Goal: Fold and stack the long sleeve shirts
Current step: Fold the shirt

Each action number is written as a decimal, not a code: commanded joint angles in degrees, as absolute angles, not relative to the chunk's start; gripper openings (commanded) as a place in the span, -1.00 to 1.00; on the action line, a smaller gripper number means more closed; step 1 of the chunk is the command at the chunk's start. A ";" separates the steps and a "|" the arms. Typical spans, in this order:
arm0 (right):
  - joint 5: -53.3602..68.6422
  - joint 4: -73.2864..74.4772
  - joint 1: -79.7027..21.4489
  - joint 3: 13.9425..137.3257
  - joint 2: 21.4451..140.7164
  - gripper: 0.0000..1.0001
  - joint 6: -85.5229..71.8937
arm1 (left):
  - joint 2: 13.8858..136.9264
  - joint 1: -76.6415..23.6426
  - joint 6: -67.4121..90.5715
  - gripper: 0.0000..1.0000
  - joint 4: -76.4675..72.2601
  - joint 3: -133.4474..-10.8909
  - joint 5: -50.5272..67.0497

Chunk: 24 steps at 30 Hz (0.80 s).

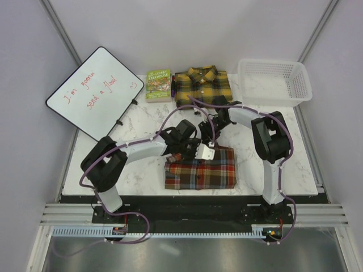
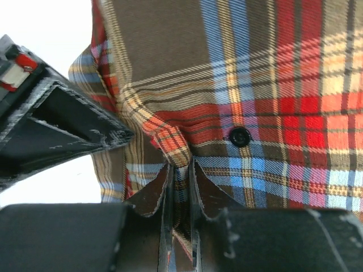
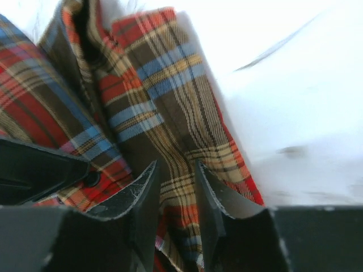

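Two shirts are on the table [image 1: 139, 170]. The yellow and black shirt [image 1: 202, 86] lies folded at the back, between the green book [image 1: 159, 85] and the white basket [image 1: 302, 93]. The red-brown shirt [image 1: 203, 170] lies near the front edge, between the arm bases, already a compact rectangle.

Both arms meet over the far edge of the red-brown shirt. The left gripper [image 2: 180, 165] is pinched tight on a ridge of cloth just below a black button [image 2: 240, 136], and the plaid puckers up between its fingers. The right gripper [image 3: 176, 167] is part open over the same shirt, with a band of fabric showing beneath the gap between its fingers, close to the cloth's edge where the bright tabletop begins.

We judge that folding of the first shirt is done and that the second is in its last stage — either a final fold of the far edge toward the front, or a lift to carry the bundle over to the yellow one. We cannot tell which.

Either way, the next move calls for both arms to travel together at one height and pace, so the layers do not slide apart — and for the grips to hold every layer, not just the top one. Stacking has not yet happened, since the two shirts lie well apart.
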<state>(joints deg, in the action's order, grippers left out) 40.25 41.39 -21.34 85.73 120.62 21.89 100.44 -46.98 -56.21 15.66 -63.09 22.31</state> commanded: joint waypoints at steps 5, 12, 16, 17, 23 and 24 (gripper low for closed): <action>44.20 40.34 -25.93 74.36 109.26 -0.16 19.34 | 90.53 -52.65 -51.34 -0.96 16.17 -51.24 27.94; 44.30 45.08 -25.31 81.12 106.69 -0.05 19.86 | 87.63 -53.97 -48.60 -0.70 18.72 -50.71 27.60; 43.86 45.44 -25.49 83.14 111.00 -0.24 21.44 | 88.32 -53.96 -48.87 -0.56 19.95 -52.47 27.07; 43.86 45.35 -25.40 83.32 113.27 -0.29 21.71 | 88.50 -53.96 -48.95 -0.49 20.65 -53.34 26.72; 44.03 44.30 -26.10 82.88 118.47 -0.39 23.29 | 90.09 -52.82 -50.36 -0.23 23.82 -55.98 27.07; 44.03 44.30 -26.19 82.53 118.74 -0.40 23.55 | 90.00 -52.65 -50.97 -0.16 25.21 -56.33 27.51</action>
<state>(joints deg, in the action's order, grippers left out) 43.00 44.34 -25.65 82.65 116.90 21.45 89.52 -53.30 -50.85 21.04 -53.41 25.65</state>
